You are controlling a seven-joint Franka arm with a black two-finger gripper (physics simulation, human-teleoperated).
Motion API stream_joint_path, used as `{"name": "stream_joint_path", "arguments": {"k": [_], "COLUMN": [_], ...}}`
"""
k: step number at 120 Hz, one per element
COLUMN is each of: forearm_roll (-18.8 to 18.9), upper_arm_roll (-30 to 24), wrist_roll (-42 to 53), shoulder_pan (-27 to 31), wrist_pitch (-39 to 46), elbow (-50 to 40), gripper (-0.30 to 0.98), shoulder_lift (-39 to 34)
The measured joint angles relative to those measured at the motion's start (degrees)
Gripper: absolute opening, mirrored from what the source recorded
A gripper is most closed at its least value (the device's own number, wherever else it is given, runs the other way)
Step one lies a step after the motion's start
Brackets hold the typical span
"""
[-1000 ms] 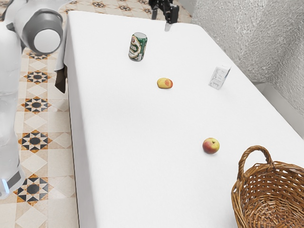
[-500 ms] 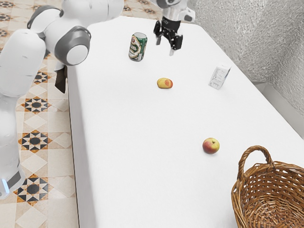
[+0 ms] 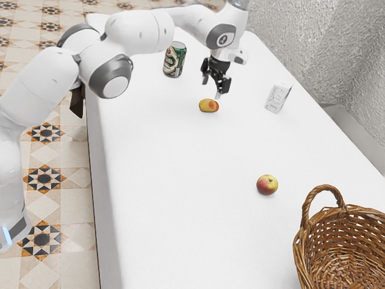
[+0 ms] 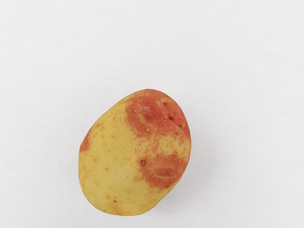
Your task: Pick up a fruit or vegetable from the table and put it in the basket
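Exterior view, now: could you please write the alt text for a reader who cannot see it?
A white robot arm reaches its open hand over a yellow-and-red potato on a white-covered table. An apple lies nearer a wicker basket; a green can and white carton stand nearby.

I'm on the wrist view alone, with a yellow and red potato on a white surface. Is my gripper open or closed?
Observer: Open. In the exterior view, the tips of your gripper stand apart, with nothing between them, close to the potato.
Operator: Where's the basket from there?
Observer: The basket is at the exterior view's lower right, with an apple on the table roughly between it and the potato.
Operator: Anything else out there?
Observer: A green can stands to the exterior view's upper left of the potato, and a small white carton stands to its right.
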Motion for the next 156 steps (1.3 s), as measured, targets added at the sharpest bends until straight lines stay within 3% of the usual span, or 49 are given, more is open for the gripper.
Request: {"name": "stream_joint_path", "arguments": {"k": [139,146,156], "forearm_roll": [-3.76,-3.81,-3.84], "upper_arm_roll": [-0.65,-1.39,-1.76], "wrist_roll": [7.91,8.06,8.24], "shoulder_pan": [2.85,3.33,3.56], "wrist_pitch": [3.85,4.07,4.30], "elbow": [0.78,0.82,0.84], "gripper": [0.68,0.64,0.48], "shoulder_lift": [7.71,7.80,7.83]}}
